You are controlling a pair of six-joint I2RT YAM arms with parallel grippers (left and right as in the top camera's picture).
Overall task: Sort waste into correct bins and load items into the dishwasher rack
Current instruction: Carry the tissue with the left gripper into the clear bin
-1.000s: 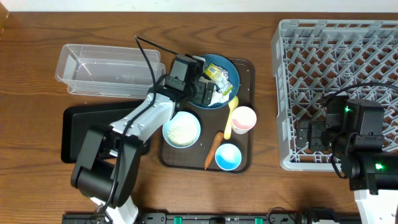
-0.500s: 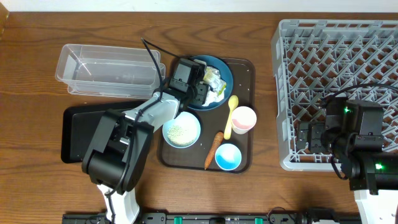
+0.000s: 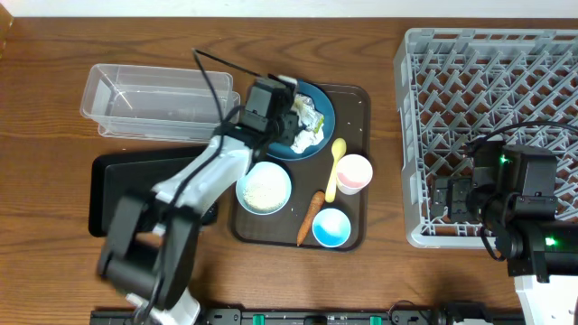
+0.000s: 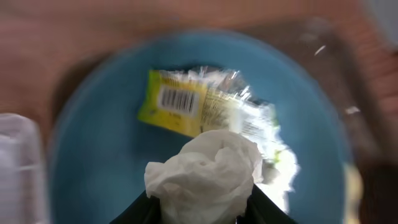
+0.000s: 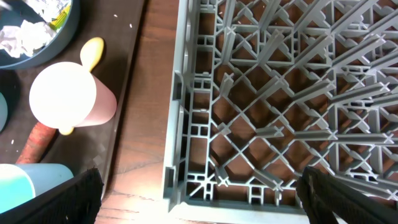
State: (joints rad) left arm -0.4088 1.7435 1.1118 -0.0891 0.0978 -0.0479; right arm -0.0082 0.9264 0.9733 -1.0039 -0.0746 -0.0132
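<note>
1. Large square grey plastic dishwasher rack (image 3: 488, 117) (image 5: 280, 93): under and ahead of my right gripper (image 5: 205, 205) (image 3: 442, 199), whose jaws stand wide apart with nothing between them.
2. Dark brown rectangular serving tray (image 3: 357, 108): beneath my left gripper (image 3: 291, 126) (image 4: 202, 208), carrying the crockery.
3. Clear plastic rectangular tub (image 3: 153, 99): off to the left of my left gripper, on the table.
4. Black shallow rectangular bin (image 3: 108, 194): back and left of my left gripper, just beside the tub.
5. Large round blue plate (image 3: 321, 104) (image 4: 93, 137): directly below my left gripper.
6. White bowl (image 3: 244, 181) with loose white rice grains (image 3: 264, 190): just behind my left gripper.
7. White cup with pinkish inside (image 3: 353, 172) (image 5: 65, 96): right of my left gripper.
8. Small light-blue cup (image 3: 331, 227) (image 5: 31, 180): farther back, near the tray's edge.
9. Pale yellow spoon (image 3: 335, 162) (image 5: 92, 53): between plate and white cup.
10. Small orange carrot (image 3: 310, 217) (image 5: 37, 140): between bowl and light-blue cup.
11. Crumpled white tissue (image 4: 205, 177): pinched between my left fingers (image 4: 146, 208), which press it from both sides, over the plate.
12. Small yellow-green wrapper (image 4: 180, 109) (image 3: 310, 113): on the plate, just beyond the tissue.
</note>
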